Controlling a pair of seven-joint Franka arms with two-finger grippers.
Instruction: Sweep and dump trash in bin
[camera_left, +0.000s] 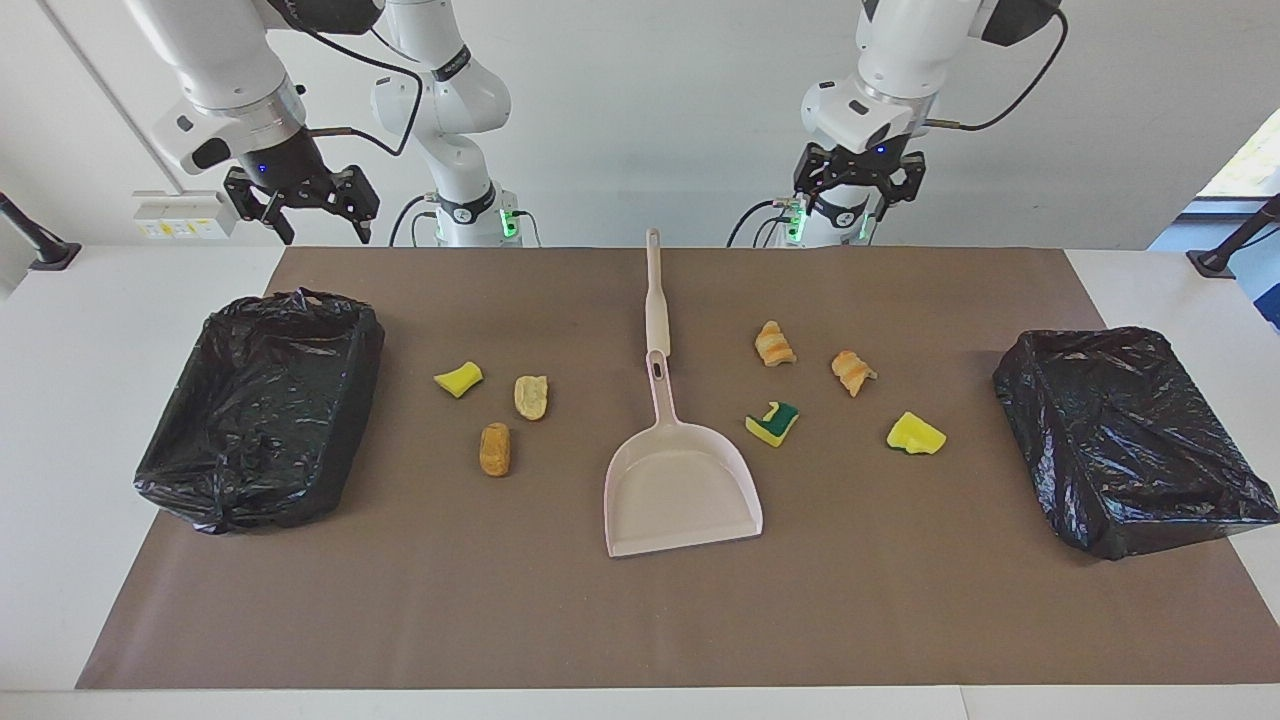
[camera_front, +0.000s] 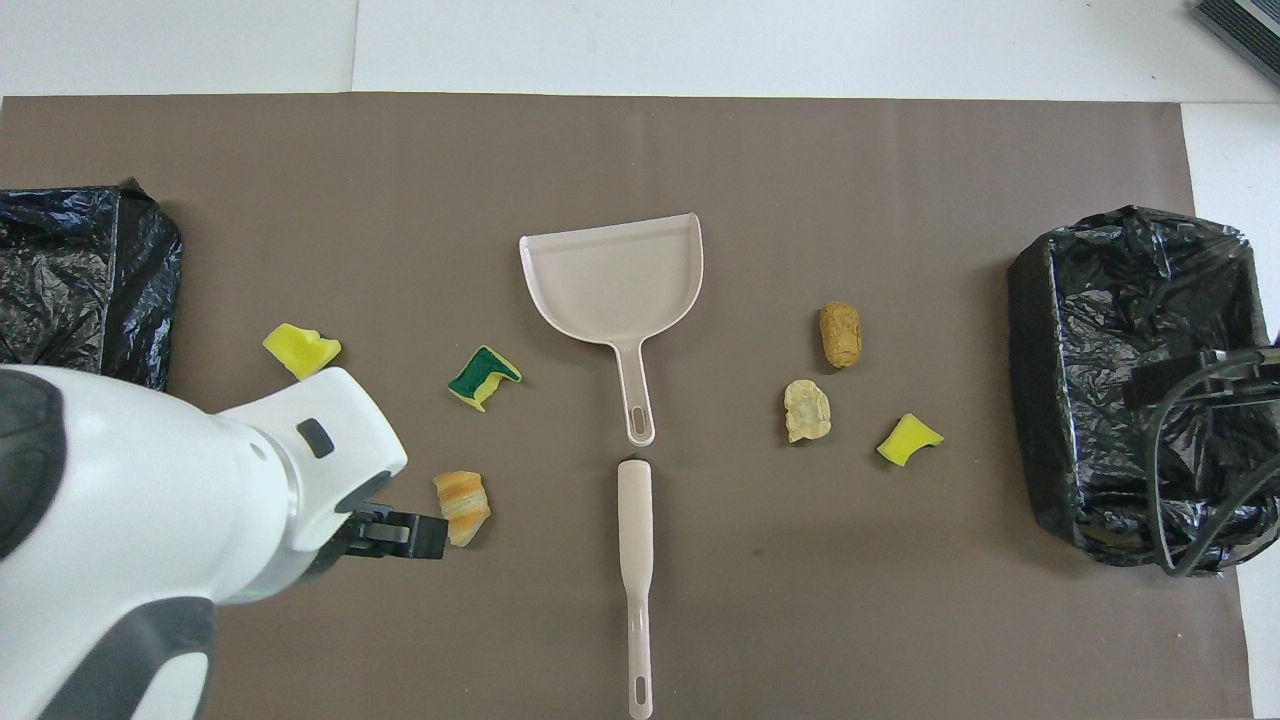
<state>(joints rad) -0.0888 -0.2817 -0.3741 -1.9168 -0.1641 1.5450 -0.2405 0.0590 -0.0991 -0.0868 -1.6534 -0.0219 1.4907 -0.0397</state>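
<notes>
Facing view: the left gripper (camera_left: 859, 195) hangs in the air above the desk edge nearest the robots, toward the left arm's end from the brush (camera_left: 656, 295), fingers spread and holding nothing. The right gripper (camera_left: 300, 210) hangs above the bin at the right arm's end of the desk, fingers spread and empty.

A brown mat (camera_left: 640, 620) covers the middle of the desk. The dustpan (camera_left: 680, 490) lies at the mat's centre, its open mouth toward the edge farthest from the robots. The brush lies in line with the dustpan handle, nearer to the robots, its tip just beside the handle end.

The trash is seven scraps, all on the mat. Toward the left arm's end: two striped orange pieces (camera_left: 774, 344) (camera_left: 852, 372), a green-and-yellow sponge chunk (camera_left: 772, 423) and a yellow sponge chunk (camera_left: 915, 434). Toward the right arm's end: a yellow sponge wedge (camera_left: 459, 378), a pale bread-like piece (camera_left: 531, 396) and a tan bread-like piece (camera_left: 494, 449).

One bin lined with black bag (camera_left: 1130, 440) stands at the left arm's end of the mat; a second (camera_left: 262, 405) stands at the right arm's end.

Overhead view: the left arm's wrist covers one orange piece.
</notes>
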